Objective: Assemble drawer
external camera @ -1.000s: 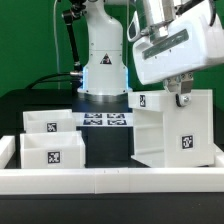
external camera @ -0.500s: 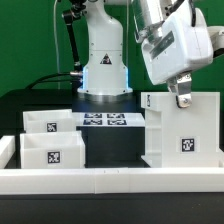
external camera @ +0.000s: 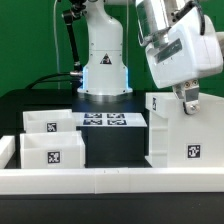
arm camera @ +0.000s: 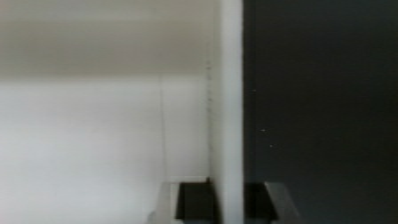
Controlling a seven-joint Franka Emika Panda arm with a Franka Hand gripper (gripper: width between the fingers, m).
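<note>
The tall white drawer housing (external camera: 185,130) stands at the exterior view's right, tilted, with a square tag on its front and one on its side. My gripper (external camera: 189,100) is shut on the housing's top wall edge. In the wrist view the thin white wall (arm camera: 230,110) runs between my two dark fingertips (arm camera: 192,198), with the housing's pale inside beside it. Two smaller open-top trays (external camera: 45,122) (external camera: 47,152) with tags sit at the exterior view's left, one behind the other.
The marker board (external camera: 112,121) lies flat on the black table behind the middle, in front of the robot base (external camera: 103,60). A long low white border wall (external camera: 110,178) runs along the front edge.
My gripper has moved toward the exterior view's right with the housing in it. The housing has shifted right.
</note>
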